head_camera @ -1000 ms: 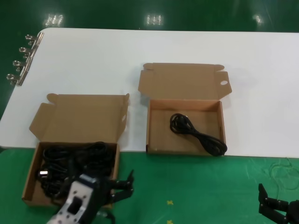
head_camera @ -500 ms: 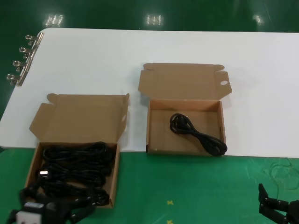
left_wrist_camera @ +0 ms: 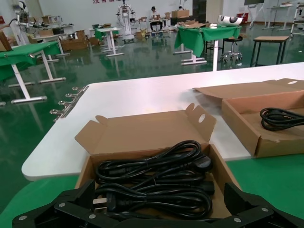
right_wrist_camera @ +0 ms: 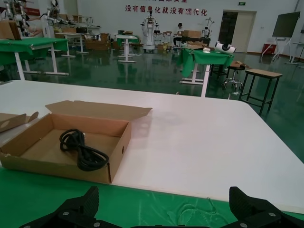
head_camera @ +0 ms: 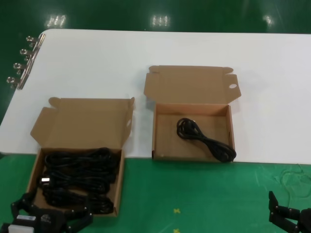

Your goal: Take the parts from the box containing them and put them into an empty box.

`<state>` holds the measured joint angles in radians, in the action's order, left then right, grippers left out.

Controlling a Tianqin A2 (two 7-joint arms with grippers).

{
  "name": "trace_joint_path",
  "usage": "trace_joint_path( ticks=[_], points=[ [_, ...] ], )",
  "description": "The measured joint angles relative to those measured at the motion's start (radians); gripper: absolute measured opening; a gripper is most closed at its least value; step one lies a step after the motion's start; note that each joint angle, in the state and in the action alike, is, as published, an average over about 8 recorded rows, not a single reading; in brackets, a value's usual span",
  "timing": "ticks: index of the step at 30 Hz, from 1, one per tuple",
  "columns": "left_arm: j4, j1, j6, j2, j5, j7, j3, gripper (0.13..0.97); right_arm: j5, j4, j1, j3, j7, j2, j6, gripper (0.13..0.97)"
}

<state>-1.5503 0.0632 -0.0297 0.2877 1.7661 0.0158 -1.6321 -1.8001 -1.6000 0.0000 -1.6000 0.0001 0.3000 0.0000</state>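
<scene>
While my right gripper (head_camera: 290, 219) is idling apart, my left gripper (head_camera: 48, 218) is gaping empty beside the cables (head_camera: 77, 177).

Two brown corrugated cardboard mailer boxes, one at nine o'clock (head_camera: 73, 145) and one at the centre (head_camera: 192, 116), hold glossy black coiled power cables (head_camera: 77, 174). The flat tabletop (head_camera: 146, 53) is white, its near strip green. The black-fingered left gripper (head_camera: 48, 221) carries what looks like a pale label.
</scene>
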Motion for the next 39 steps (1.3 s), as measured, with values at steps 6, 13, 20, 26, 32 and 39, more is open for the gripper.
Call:
trace_joint_path(
  ticks=[6, 13, 20, 26, 32, 39],
  points=[
    [-0.004, -0.006, 0.003, 0.001, 0.003, -0.002, 0.003, 0.966, 0.0, 0.0, 0.0, 0.0, 0.0, 0.0, 0.0, 0.966],
    [-0.01, -0.012, 0.006, 0.002, 0.007, -0.003, 0.006, 0.966, 0.0, 0.0, 0.0, 0.0, 0.0, 0.0, 0.0, 0.966],
    [-0.015, -0.019, 0.009, 0.004, 0.01, -0.005, 0.01, 0.966, 0.0, 0.0, 0.0, 0.0, 0.0, 0.0, 0.0, 0.966],
    [-0.019, -0.024, 0.012, 0.005, 0.013, -0.006, 0.012, 0.966, 0.0, 0.0, 0.0, 0.0, 0.0, 0.0, 0.0, 0.966],
    [-0.024, -0.03, 0.014, 0.006, 0.016, -0.008, 0.015, 0.966, 0.0, 0.0, 0.0, 0.0, 0.0, 0.0, 0.0, 0.966],
    [-0.029, -0.037, 0.017, 0.007, 0.02, -0.009, 0.019, 0.966, 0.0, 0.0, 0.0, 0.0, 0.0, 0.0, 0.0, 0.966]
  ],
)
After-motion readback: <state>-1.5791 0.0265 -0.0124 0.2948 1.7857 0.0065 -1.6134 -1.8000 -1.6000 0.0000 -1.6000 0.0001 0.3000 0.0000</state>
